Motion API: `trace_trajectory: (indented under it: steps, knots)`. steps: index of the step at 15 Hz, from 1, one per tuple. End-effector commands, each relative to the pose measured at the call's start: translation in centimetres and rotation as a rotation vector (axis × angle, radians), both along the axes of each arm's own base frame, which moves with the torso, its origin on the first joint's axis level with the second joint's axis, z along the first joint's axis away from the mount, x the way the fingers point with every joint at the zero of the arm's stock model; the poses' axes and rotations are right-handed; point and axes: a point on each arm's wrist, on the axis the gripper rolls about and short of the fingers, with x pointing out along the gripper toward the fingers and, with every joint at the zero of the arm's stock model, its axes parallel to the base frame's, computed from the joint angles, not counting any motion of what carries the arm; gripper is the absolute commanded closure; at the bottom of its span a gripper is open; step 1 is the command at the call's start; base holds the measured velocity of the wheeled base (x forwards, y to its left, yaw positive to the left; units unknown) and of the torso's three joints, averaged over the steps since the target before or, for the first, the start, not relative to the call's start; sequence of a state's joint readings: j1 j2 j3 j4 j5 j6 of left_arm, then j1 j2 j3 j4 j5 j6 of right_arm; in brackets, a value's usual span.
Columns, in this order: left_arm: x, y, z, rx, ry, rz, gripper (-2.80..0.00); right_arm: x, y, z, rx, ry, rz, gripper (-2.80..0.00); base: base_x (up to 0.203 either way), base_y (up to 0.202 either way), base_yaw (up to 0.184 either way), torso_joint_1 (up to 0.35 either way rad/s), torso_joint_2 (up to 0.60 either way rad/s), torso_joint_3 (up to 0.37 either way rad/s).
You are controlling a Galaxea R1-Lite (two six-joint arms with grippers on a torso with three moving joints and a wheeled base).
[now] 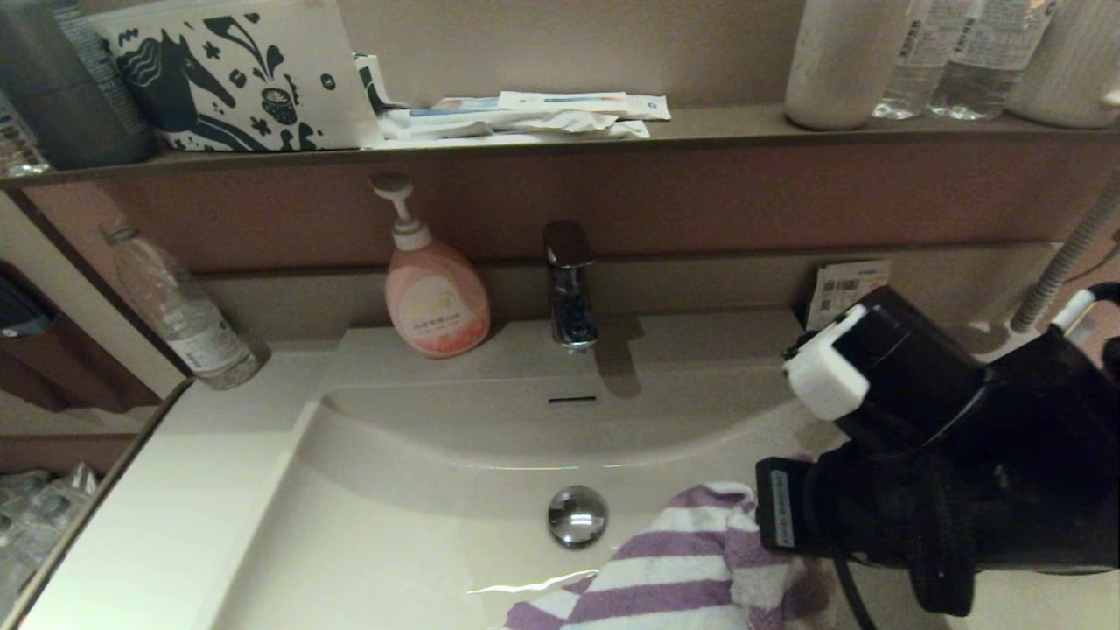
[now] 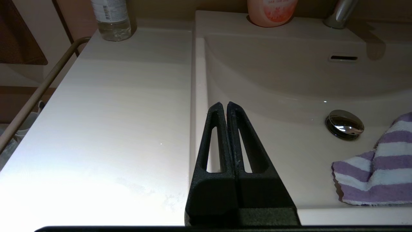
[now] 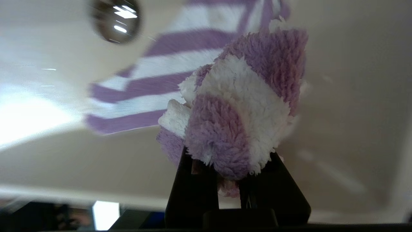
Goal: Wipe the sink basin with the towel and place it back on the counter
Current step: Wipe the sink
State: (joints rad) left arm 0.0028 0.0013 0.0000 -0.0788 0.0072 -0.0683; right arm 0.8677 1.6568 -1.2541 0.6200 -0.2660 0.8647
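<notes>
While my right gripper (image 3: pixel 230 167) clenches the striped towel (image 1: pixel 665 569) inside the sink basin (image 1: pixel 394 525), at four o'clock from the drain plug (image 1: pixel 577 515), my left gripper (image 2: pixel 225 108) hovers pressed closed over the basin's edge beside the counter (image 2: pixel 106 129).

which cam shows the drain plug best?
Left wrist view: the drain plug is sharp and whole beside the towel. Head view shows it whole but further off. Right wrist view has it blurred at the frame edge.

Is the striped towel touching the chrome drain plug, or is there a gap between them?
Apart. In the left wrist view a strip of bare basin floor shows between the drain plug and the nearest edge of the towel. The right gripper holds the towel.
</notes>
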Motion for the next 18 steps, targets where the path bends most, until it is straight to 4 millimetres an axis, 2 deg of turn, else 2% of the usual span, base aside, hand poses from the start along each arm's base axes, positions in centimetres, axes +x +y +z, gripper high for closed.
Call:
trace_trajectory:
  steps: [1, 5, 8, 13, 18]
  knots:
    - [0.0, 0.0, 0.0, -0.001, -0.001, 0.001, 0.0, 1.1, 1.3, -2.9, -0.077, 0.072, -0.016, 0.0, 0.0, 0.0, 0.0, 0.0, 0.0, 0.0]
    - [0.0, 0.0, 0.0, -0.001, -0.001, 0.001, 0.0, 2.4, 3.1, -7.9, -0.209, 0.169, -0.056, 0.0, 0.0, 0.0, 0.0, 0.0, 0.0, 0.0]
    - [0.0, 0.0, 0.0, -0.001, -0.001, 0.001, 0.0, 2.5, 3.9, -10.5, -0.273, 0.211, -0.068, 0.0, 0.0, 0.0, 0.0, 0.0, 0.0, 0.0]
    - [0.0, 0.0, 0.0, -0.001, -0.001, 0.001, 0.0, 2.3, 5.4, -10.3, -0.067, 0.318, 0.031, 0.0, 0.0, 0.0, 0.0, 0.0, 0.0, 0.0]
    - [0.0, 0.0, 0.0, -0.001, -0.001, 0.001, 0.0, 2.7, 7.7, -11.8, 0.021, 0.302, 0.101, 0.0, 0.0, 0.0, 0.0, 0.0, 0.0, 0.0]
